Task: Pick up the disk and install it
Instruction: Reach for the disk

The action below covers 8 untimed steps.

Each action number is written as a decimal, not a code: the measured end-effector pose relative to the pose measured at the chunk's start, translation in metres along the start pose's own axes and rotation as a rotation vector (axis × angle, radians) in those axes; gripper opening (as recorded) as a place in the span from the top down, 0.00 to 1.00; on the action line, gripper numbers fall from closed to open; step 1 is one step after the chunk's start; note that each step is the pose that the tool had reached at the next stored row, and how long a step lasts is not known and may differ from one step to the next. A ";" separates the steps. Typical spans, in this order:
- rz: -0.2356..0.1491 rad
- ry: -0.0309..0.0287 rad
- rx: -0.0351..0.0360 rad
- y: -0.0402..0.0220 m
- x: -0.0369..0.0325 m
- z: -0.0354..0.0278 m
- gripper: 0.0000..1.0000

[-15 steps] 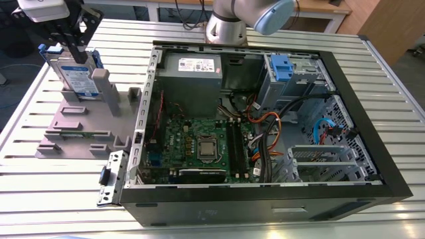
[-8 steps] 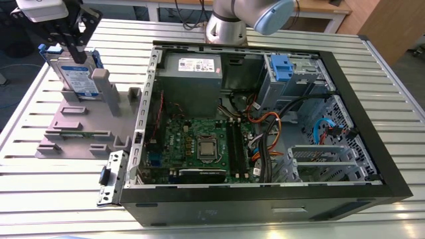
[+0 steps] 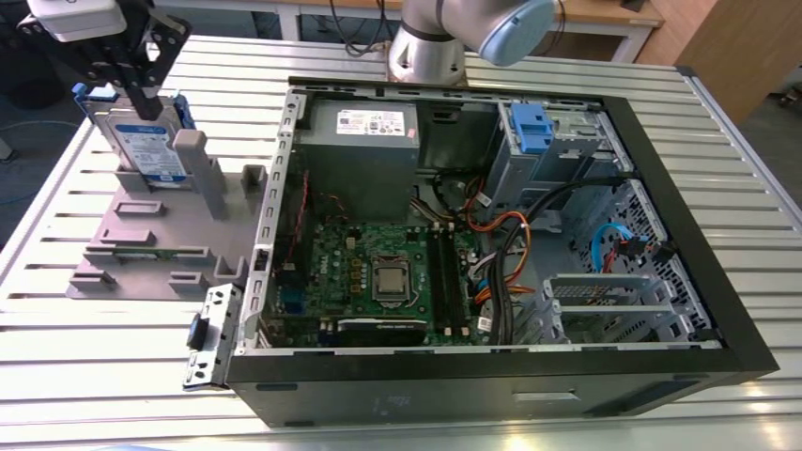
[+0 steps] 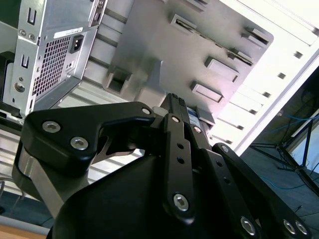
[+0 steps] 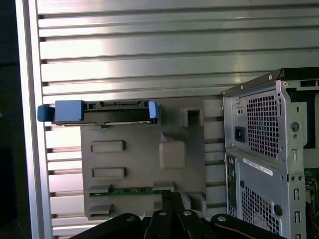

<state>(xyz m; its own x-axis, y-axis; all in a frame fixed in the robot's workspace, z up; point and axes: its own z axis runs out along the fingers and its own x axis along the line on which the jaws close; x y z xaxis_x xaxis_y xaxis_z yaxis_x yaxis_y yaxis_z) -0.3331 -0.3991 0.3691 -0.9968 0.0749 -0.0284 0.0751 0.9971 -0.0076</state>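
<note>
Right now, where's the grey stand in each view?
Exterior view: stand at the exterior view's left, holding the disk, beside the case.
First wrist view: stand beside the case, disk along one edge.
Second wrist view: stand beyond the claw, beside the case.
Shared landmark: the case.

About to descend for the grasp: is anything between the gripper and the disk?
Nothing visible. The gripper hangs over the stand. The disk stands upright in it, its top edge bare in the first wrist view. A post rises beside the disk, on the exterior view's right.
</note>
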 end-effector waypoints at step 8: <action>0.000 0.0000 0.0000 -0.0002 0.0036 0.0003 0.89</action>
<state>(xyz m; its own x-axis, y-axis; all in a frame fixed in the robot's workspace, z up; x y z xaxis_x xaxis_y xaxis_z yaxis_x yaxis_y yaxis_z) -0.3366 -0.3991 0.3688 -0.9968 0.0749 -0.0283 0.0751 0.9971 -0.0077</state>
